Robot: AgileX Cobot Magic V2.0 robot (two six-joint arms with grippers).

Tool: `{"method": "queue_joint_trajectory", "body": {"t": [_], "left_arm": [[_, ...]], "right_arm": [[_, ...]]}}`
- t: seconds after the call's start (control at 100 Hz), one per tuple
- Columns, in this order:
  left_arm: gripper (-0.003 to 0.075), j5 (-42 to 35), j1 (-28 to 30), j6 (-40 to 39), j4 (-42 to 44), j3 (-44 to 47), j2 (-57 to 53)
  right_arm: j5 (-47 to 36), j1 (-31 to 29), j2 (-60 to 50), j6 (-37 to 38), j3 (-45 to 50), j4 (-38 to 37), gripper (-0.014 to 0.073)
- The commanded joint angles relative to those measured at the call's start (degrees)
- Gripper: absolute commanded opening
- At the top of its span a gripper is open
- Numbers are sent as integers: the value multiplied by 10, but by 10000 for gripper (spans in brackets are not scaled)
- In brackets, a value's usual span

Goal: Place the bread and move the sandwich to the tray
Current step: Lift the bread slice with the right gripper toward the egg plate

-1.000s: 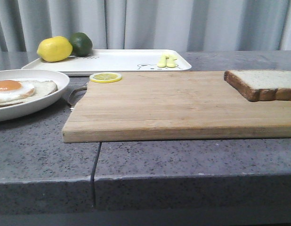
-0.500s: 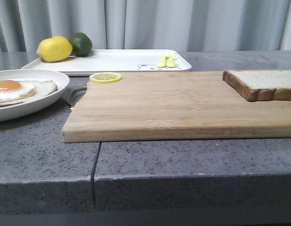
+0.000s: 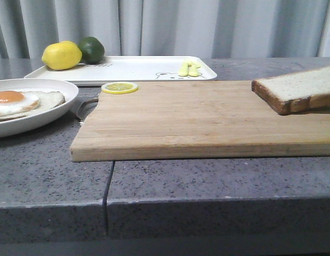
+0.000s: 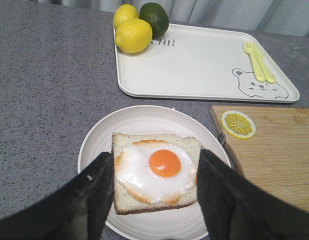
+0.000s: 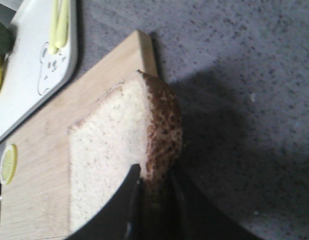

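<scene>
The bread (image 3: 301, 89), a thick white slice with a brown crust, is tilted up at the right end of the cutting board (image 3: 197, 117). My right gripper (image 5: 153, 180) is shut on the bread (image 5: 114, 145) at its crust edge. On the round white plate (image 3: 45, 114) at the left lies a slice with the fried egg (image 3: 13, 100), part of the sandwich. My left gripper (image 4: 155, 175) hangs open over that slice (image 4: 157, 175), a finger on each side. The white tray (image 3: 138, 68) lies at the back; its bear drawing (image 4: 257, 85) shows in the left wrist view.
Two lemons (image 3: 62, 55) and a lime (image 3: 92, 49) sit on the tray's left end, and a pale yellow fork set (image 3: 189, 68) on its right end. A lemon slice (image 3: 119, 87) rests on the board's back left corner. The counter edge runs along the front.
The bread's right side has risen off the board, so the slice now tilts; before, it lay flat. Nothing else in the front view has moved.
</scene>
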Motion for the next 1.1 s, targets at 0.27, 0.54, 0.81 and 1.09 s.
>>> {"method": "queue_joint_trajectory", "body": {"t": [0.27, 0.54, 0.81, 1.09], "left_arm": [[356, -39, -4, -2, -10, -19, 3], [356, -39, -4, -2, -10, -19, 3], [356, -39, -4, -2, -10, -19, 3], [356, -39, -4, -2, -10, -19, 3]], "right_arm": [[8, 89, -117, 80, -79, 53, -57], [-149, 298, -117, 93, -88, 163, -57], [-282, 464, -80, 63, -115, 270, -57], [-315, 579, 33, 63, -221, 279, -57]]}}
